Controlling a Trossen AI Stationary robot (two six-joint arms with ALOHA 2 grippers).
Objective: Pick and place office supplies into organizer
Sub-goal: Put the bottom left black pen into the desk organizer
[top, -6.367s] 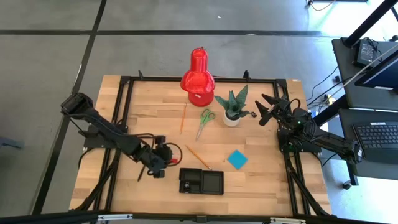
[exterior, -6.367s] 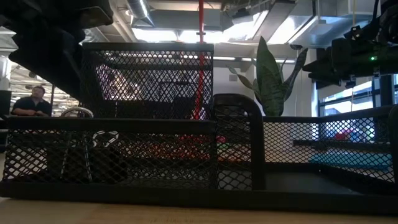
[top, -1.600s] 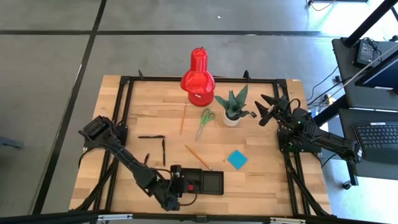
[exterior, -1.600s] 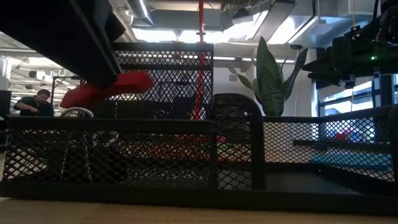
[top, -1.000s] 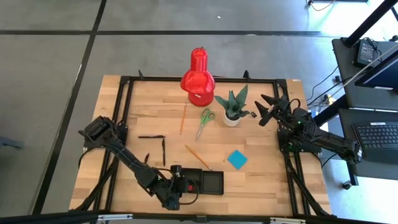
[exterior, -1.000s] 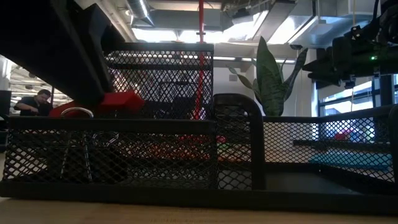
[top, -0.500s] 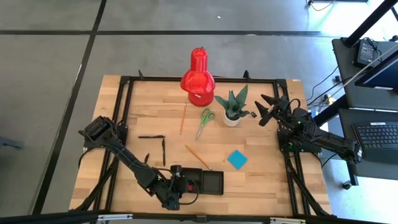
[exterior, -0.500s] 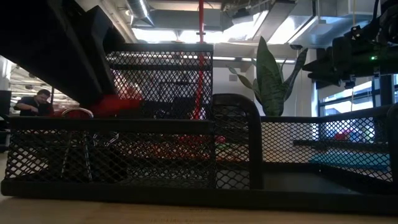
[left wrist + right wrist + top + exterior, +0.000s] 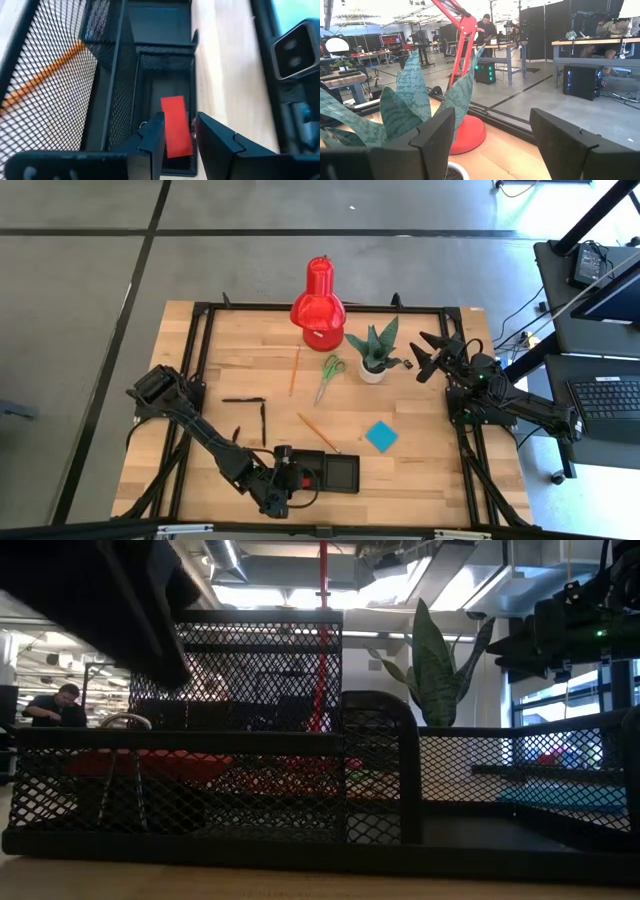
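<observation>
My left gripper (image 9: 288, 478) (image 9: 179, 120) is open above the left compartment of the low black mesh organizer (image 9: 325, 472) (image 9: 107, 100). The small red piece (image 9: 172, 107) (image 9: 150, 765) lies flat on that compartment's floor, below the gap between the fingertips. On the table lie three black pens (image 9: 243, 399), two orange pencils (image 9: 318, 432), the green-handled scissors (image 9: 328, 377) and the blue note pad (image 9: 381, 436). My right gripper (image 9: 422, 356) (image 9: 492, 135) waits open near the table's right far corner, beside the plant.
A big red lamp (image 9: 318, 305) and a white-potted plant (image 9: 375, 350) stand toward the far edge. A black frame (image 9: 200, 360) runs round the wooden table. The organizer's right compartment (image 9: 343, 472) is bare. People show in the room beyond the table (image 9: 60, 705).
My left gripper has let go of the red piece. A second ago the piece was at the height of the organizer's rim; it has dropped and now lies on the left compartment's floor. The left gripper is now a little lower above the organizer.
</observation>
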